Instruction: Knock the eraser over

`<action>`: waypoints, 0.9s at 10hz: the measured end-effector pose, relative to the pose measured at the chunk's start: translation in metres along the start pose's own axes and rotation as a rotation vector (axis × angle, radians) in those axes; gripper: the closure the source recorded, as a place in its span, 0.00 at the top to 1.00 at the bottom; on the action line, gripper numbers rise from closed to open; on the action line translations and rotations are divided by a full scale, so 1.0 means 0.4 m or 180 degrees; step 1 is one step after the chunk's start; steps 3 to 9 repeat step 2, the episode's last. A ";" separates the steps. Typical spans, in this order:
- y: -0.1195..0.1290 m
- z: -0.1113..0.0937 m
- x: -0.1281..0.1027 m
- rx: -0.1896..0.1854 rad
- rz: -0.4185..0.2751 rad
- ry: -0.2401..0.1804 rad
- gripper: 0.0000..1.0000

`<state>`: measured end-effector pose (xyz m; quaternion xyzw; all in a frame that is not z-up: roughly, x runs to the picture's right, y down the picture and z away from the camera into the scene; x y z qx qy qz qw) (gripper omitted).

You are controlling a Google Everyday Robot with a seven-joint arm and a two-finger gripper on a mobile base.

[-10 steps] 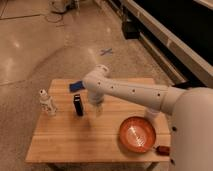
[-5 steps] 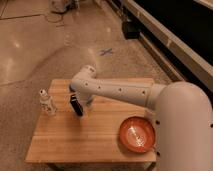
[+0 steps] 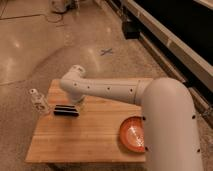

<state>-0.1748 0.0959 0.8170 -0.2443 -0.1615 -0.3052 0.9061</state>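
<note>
— What's different from a second ago?

— The small black rectangular eraser (image 3: 66, 111) stood upright on the pale wooden table (image 3: 90, 140); now it lies flat on its long side, at about four o'clock from the small white bottle (image 3: 37, 101).

— And the arm?

— The white robot arm (image 3: 115, 91) swung toward nine o'clock. Its gripper (image 3: 76, 103) now sits just above the fallen eraser's right end.
</note>
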 end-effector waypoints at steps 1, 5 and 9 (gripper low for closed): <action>0.001 -0.001 0.003 0.0005 0.0009 0.0001 0.65; 0.001 -0.001 0.004 0.0007 0.0012 0.0002 0.65; 0.001 -0.001 0.004 0.0007 0.0012 0.0002 0.65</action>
